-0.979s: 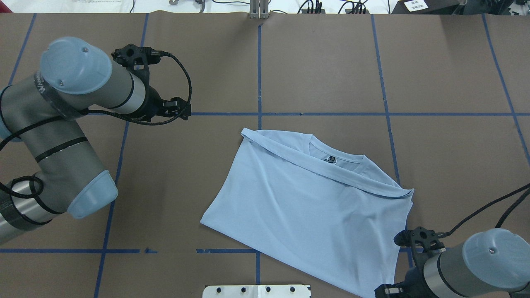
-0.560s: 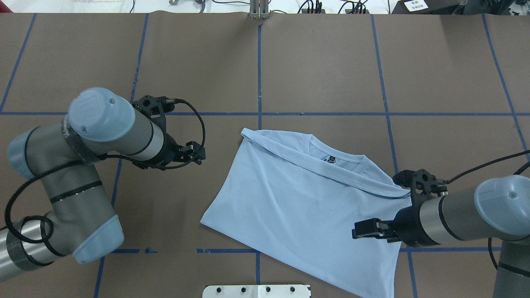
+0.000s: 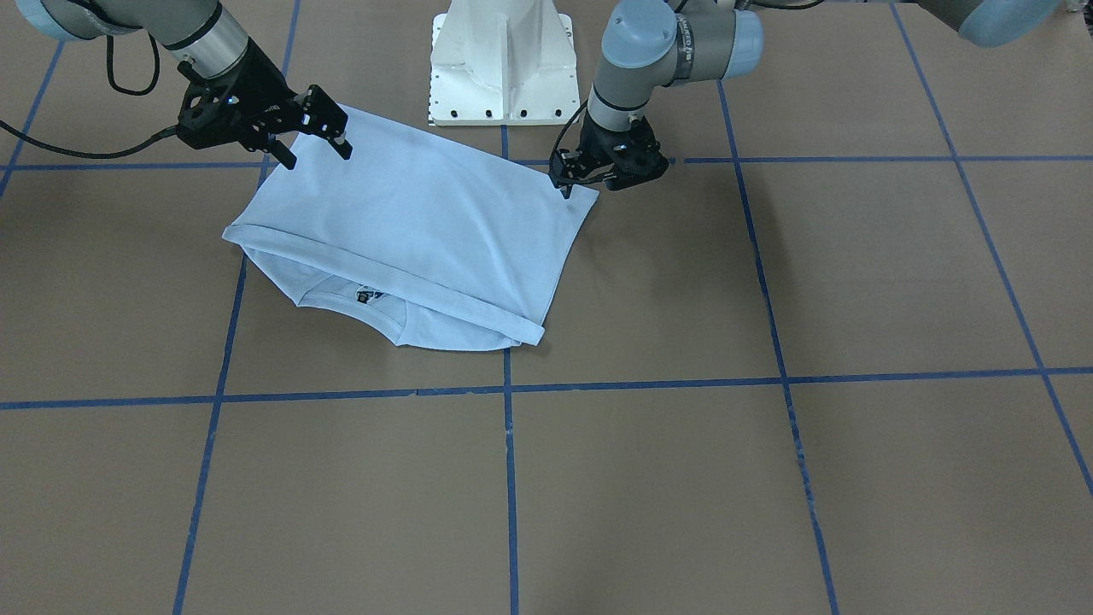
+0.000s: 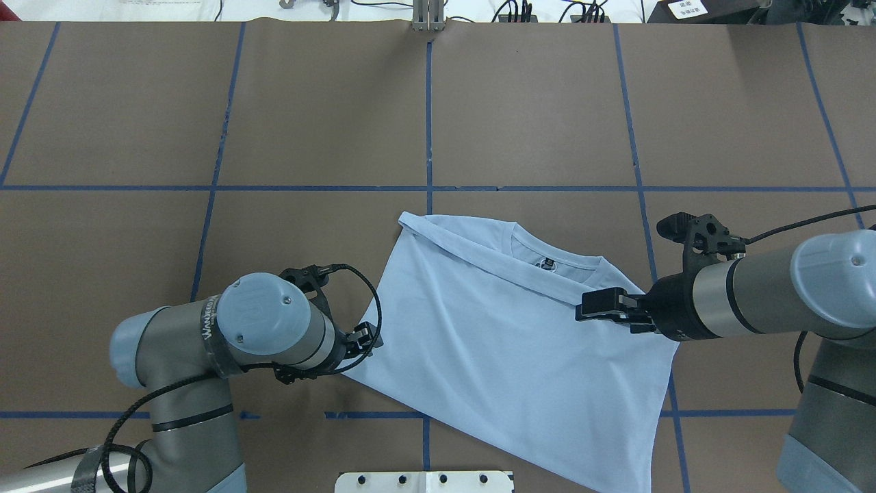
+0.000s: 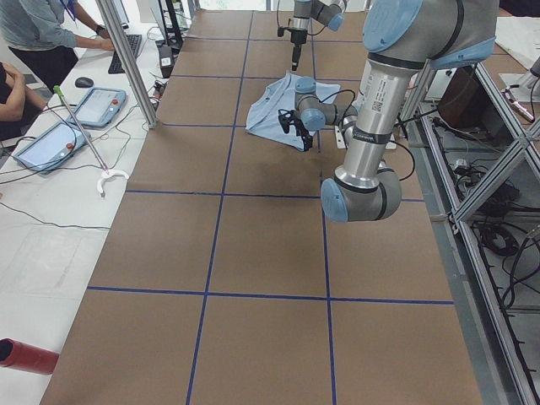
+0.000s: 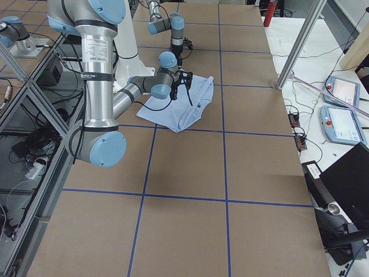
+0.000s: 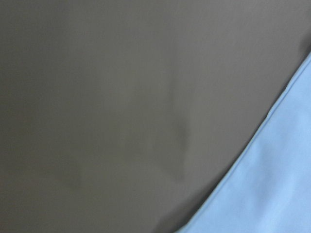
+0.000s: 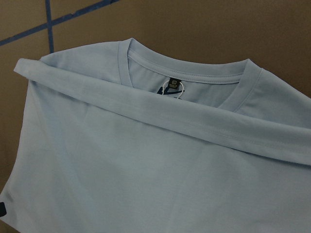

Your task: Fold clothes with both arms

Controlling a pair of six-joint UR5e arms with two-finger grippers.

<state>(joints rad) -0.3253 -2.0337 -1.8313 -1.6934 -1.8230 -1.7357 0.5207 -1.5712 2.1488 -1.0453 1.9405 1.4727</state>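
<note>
Two arms at the blue T-shirt [image 4: 493, 342]: right arm [image 4: 753, 294] jaws spread over it, left arm [image 4: 260, 335] jaws at its corner, also spread.

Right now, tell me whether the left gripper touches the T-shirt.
Cannot tell: front-facing view puts the left gripper at the T-shirt corner, showing neither contact nor gap plainly.

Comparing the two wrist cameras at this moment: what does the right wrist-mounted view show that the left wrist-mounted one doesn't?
Only the right wrist view shows the T-shirt in detail: its round collar, small tag, a hem band folded across below the collar, and blue tape. Only the left wrist view shows nothing distinct, just a blurred close-up of one straight fabric edge. Both show pale blue fabric on the brown table.
</note>
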